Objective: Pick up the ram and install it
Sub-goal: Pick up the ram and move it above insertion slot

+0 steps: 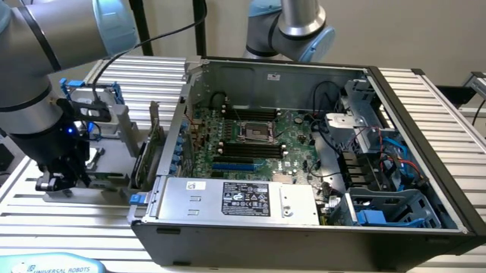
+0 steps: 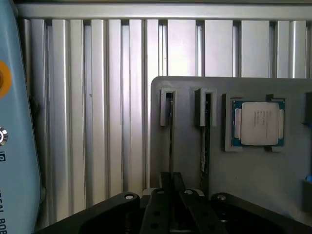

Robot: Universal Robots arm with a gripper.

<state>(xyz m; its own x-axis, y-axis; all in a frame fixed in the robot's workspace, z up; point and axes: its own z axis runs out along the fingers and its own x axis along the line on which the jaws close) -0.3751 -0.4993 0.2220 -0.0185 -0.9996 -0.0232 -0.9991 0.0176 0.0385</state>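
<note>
Early stage of the installation. The gripper (image 2: 171, 181) sits low over the grey holder tray (image 2: 253, 185), beside the open computer case (image 1: 304, 244). Its fingers appear clenched on the ram (image 2: 171, 141), which stands edge-on in its tray slot, not yet lifted. Transfer to the motherboard's black memory slots (image 1: 251, 149) and seating are not yet done

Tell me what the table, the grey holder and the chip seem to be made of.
The table: likely bare aluminium; ribbed, silvery, soft sheen. The holder: probably matte grey plastic; dull, even colour, moulded slots. The chip: pale satin metal cap, greenish board rim.
</note>
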